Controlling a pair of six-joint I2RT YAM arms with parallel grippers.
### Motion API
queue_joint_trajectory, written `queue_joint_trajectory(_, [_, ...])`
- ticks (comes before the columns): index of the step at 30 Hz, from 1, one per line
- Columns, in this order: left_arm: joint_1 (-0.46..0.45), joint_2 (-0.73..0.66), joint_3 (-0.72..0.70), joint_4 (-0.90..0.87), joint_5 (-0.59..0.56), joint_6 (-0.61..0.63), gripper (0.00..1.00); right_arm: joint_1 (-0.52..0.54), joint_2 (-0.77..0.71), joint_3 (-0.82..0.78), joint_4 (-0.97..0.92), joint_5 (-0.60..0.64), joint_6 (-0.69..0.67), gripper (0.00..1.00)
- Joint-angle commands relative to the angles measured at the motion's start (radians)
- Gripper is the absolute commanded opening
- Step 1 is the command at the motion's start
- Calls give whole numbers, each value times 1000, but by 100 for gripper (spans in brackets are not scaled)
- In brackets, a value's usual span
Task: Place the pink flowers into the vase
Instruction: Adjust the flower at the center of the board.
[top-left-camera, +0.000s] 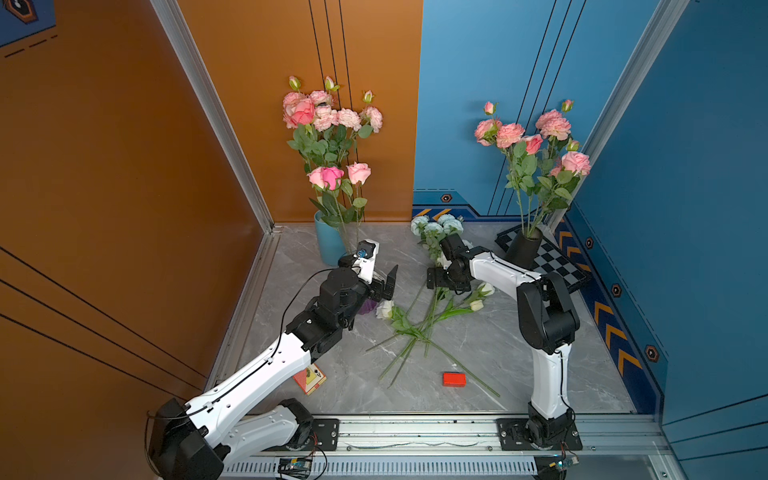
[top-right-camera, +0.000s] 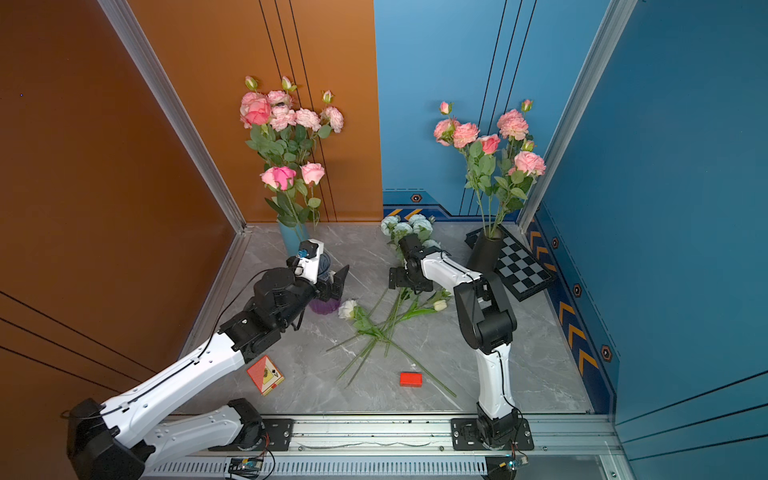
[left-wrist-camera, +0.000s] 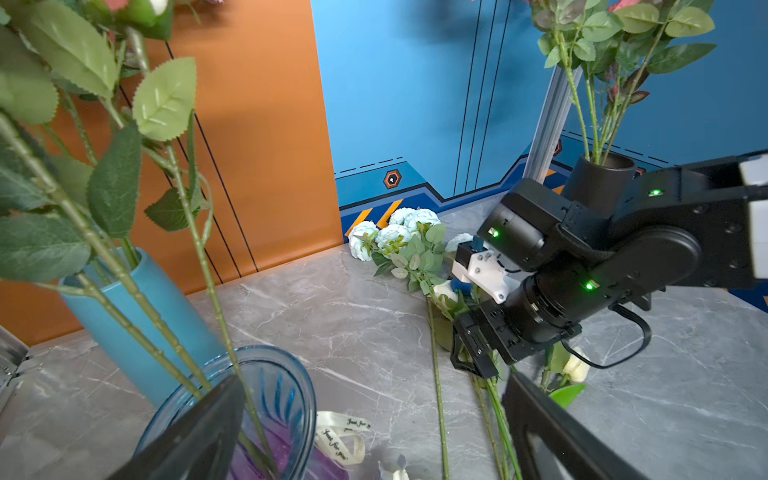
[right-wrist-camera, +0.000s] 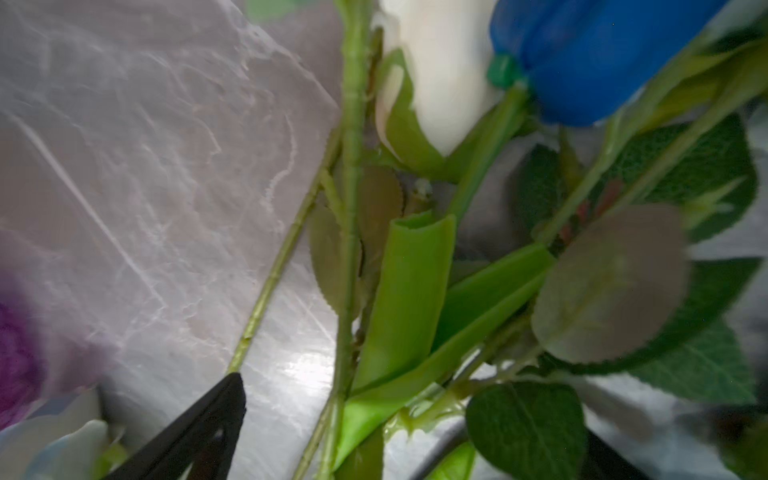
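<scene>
- While both arms reach in over the grey marble tabletop (top-left-camera: 519, 374), the pink flowers (top-left-camera: 328, 116) stand in three vessels: tall ruffled stems in a light blue vase (top-left-camera: 328, 245) at the upper middle of both top views, further pink stems in a black vase (top-left-camera: 524, 249) at the upper right, and three thin stems in a clear blue-tinted glass vase (left-wrist-camera: 286, 399) seen at the lower left of the left wrist view.
- The left pincer (top-left-camera: 384, 284) sits just left of centre in a top view, its jaws spread wide and holding nothing; in the left wrist view one dark finger (left-wrist-camera: 199, 432) overlaps the rim of the glass vase.
- The right pincer (top-left-camera: 436, 280) sits just right of centre, low over the loose stems on the tabletop, jaws apart; whether it touches a stem cannot be told.
- In the right wrist view, a green stem (right-wrist-camera: 351, 208), a white bud (right-wrist-camera: 440, 75) and a deep blue bud (right-wrist-camera: 602, 54) lie close before the right pincer.
- White tulip-like flowers (top-left-camera: 384, 309) lie crossed at centre, and pale blue ruffled flowers (top-left-camera: 436, 226) lie just above the right pincer.
- A red block (top-left-camera: 454, 379) lies at the lower centre, a card box (top-left-camera: 309, 378) at the lower left under the left arm, and a chequered board (top-left-camera: 557, 266) beneath the black vase.
</scene>
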Motion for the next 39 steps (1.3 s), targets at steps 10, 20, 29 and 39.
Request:
queue_joint_trajectory(10, [55,-34,-48,57,85,-47,99,-18,81,68,-96,201,-26,59])
queue_joint_trajectory(20, [67,-40,-59,70,106,-54,99,-133,-47,92,-84,64,-78,15])
queue_joint_trajectory(29, [74,-47,-56,70,120,-58,99,-222,-140,115,-98,26,-103,14])
queue_joint_trajectory(39, [91,-44,-55,70,125,-63,98,-192,-97,132,-101,-24,-143,13])
